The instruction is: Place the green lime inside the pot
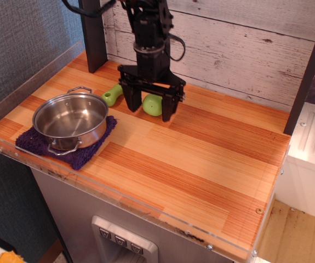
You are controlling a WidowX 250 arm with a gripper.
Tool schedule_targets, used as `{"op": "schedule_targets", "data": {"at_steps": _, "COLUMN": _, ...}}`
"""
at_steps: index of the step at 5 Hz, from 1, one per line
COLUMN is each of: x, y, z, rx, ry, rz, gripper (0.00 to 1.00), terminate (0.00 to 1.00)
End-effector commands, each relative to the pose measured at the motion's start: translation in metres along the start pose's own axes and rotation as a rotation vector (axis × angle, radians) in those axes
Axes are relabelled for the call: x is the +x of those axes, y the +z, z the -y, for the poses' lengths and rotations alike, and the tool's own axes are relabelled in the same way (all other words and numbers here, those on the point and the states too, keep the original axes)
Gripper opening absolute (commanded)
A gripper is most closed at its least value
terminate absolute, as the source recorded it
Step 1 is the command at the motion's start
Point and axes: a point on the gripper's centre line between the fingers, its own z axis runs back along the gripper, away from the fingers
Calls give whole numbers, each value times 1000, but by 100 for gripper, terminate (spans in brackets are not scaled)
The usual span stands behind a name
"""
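**Pincer around the lime**

The black pincer (149, 108) is low over the wooden counter (201, 148). Its two fingers (167, 107) are spread wide apart. The lime (152, 104) sits on the counter between them, near the back wall. One finger is on each side of the lime. The fingers are not squeezing it.

The pot (70, 120) is at the left side of the counter, well apart from the lime. It is shiny and has nothing in it. It stands on a purple cloth (34, 142). A green handle (112, 95) lies on the counter just left of the pincer.
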Motion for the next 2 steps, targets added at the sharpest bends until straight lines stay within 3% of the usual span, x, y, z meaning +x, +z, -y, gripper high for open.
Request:
{"op": "schedule_targets", "data": {"at_steps": 1, "x": 10, "y": 23, "z": 6, "rx": -18, "ry": -13, "rz": 98, "gripper": 0, "terminate": 0}}
{"op": "schedule_targets", "data": {"at_steps": 2, "x": 13, "y": 45, "z": 9, "rx": -44, "ry": -15, "rz": 148, "gripper": 0, "terminate": 0}}
